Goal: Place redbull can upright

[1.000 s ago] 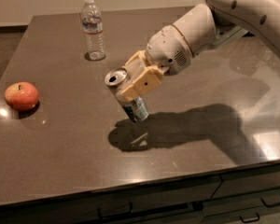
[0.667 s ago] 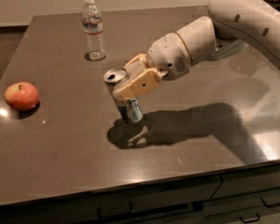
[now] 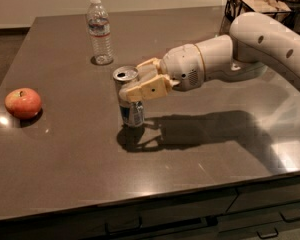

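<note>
The redbull can, slim, silver and blue with its pull-tab top facing up, is held upright just above the dark table near the middle. My gripper reaches in from the right with its tan fingers closed around the can's upper half. The white arm stretches back to the right behind it.
A clear plastic water bottle stands at the back, left of centre. A red apple lies at the left edge. A wire basket sits at the back right. Drawers run along the table's front edge.
The can has gone from tilted to upright, its base still just above the table. The gripper has levelled out with it.
</note>
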`<state>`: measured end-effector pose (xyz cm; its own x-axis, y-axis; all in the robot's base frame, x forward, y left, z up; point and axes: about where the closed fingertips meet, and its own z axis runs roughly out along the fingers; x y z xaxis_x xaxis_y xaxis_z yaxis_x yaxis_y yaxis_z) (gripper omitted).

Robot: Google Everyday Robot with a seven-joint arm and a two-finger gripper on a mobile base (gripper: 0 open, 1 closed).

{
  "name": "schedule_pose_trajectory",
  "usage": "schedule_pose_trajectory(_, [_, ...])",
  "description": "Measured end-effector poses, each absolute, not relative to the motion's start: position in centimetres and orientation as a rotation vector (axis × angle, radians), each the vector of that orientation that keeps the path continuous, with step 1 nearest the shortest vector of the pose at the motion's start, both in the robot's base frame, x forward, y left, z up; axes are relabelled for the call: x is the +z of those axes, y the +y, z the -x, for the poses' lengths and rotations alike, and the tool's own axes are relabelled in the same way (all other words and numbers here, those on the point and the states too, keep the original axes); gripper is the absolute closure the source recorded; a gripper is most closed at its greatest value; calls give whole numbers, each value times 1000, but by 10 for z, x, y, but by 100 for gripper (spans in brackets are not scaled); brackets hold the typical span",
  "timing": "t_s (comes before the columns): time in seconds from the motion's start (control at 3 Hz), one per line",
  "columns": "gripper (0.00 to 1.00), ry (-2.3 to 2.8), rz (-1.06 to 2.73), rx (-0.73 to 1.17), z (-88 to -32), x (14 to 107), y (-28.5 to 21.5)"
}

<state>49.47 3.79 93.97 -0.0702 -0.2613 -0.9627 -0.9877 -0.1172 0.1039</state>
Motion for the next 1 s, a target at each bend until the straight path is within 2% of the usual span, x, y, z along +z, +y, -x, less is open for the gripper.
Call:
schedule_pose_trajectory(0.33, [100,1373,1422,1243,-499,936,40])
schedule_pose_trajectory(0.67, [82,1338,1398,1240,-499,930,43])
schedule_pose_trajectory(1.0, [59,1303,1393,1235,-498,927,47])
